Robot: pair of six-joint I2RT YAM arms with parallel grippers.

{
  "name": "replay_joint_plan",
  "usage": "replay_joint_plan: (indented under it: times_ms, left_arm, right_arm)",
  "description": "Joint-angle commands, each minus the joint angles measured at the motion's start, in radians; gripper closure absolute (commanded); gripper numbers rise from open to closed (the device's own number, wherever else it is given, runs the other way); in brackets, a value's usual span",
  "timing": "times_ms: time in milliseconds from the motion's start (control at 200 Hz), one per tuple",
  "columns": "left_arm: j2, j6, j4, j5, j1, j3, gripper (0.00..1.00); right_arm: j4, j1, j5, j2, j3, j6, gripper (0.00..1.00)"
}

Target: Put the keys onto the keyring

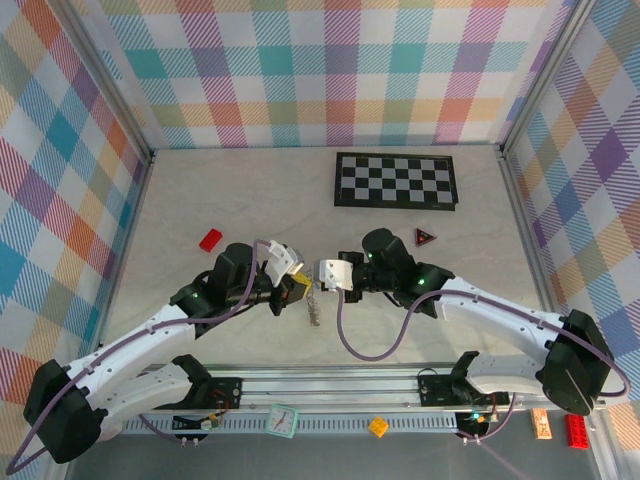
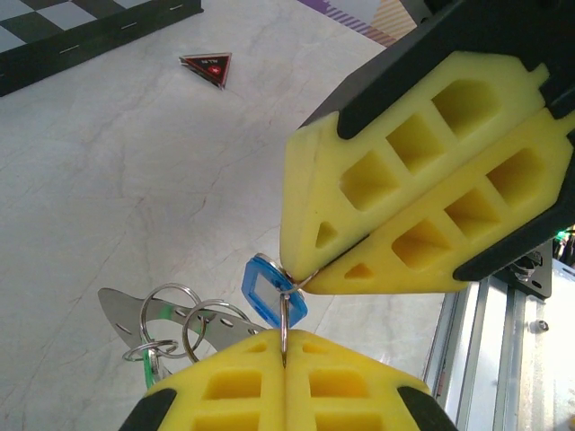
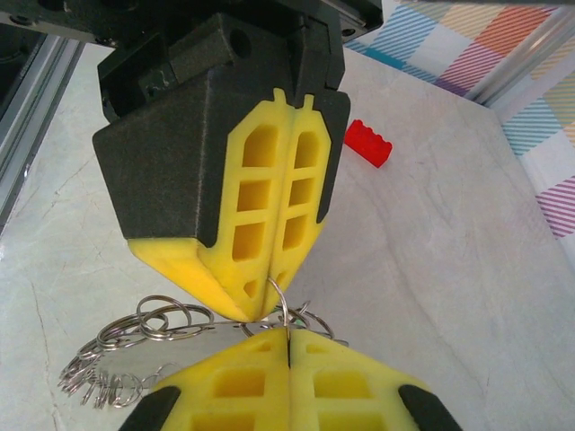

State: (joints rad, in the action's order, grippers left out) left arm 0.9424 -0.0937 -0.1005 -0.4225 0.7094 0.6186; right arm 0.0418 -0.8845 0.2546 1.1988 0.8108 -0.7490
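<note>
We see both arms meeting at mid-table. The left gripper (image 2: 284, 350) and right gripper (image 2: 304, 271) each pinch one thin wire ring of the keyring (image 3: 160, 321). The blue key (image 2: 268, 292) hangs there; the green key (image 2: 149, 366) sits under the trailing rings.

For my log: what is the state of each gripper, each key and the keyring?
left gripper: shut on a ring of the keyring.
right gripper: shut on the same ring.
keyring: held between both grippers.
blue key: hanging at the pinched ring.
green key: mostly hidden among the rings.
</note>
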Motion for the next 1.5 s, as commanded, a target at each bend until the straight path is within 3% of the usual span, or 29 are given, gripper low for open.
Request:
replay_joint_plan:
  times_ms: [0,1495]
  left_arm:
    - [0.003,0.009,0.024,-0.015,0.007,0.032,1.00]
    - [-0.005,0.014,0.036,0.010,0.007,0.032,1.00]
  right_arm:
    - [-0.019,-0.005,0.039,0.001,0.010,-0.010,1.00]
    - [0.062,-0.041,0.048,0.031,0.044,-0.050,1.00]
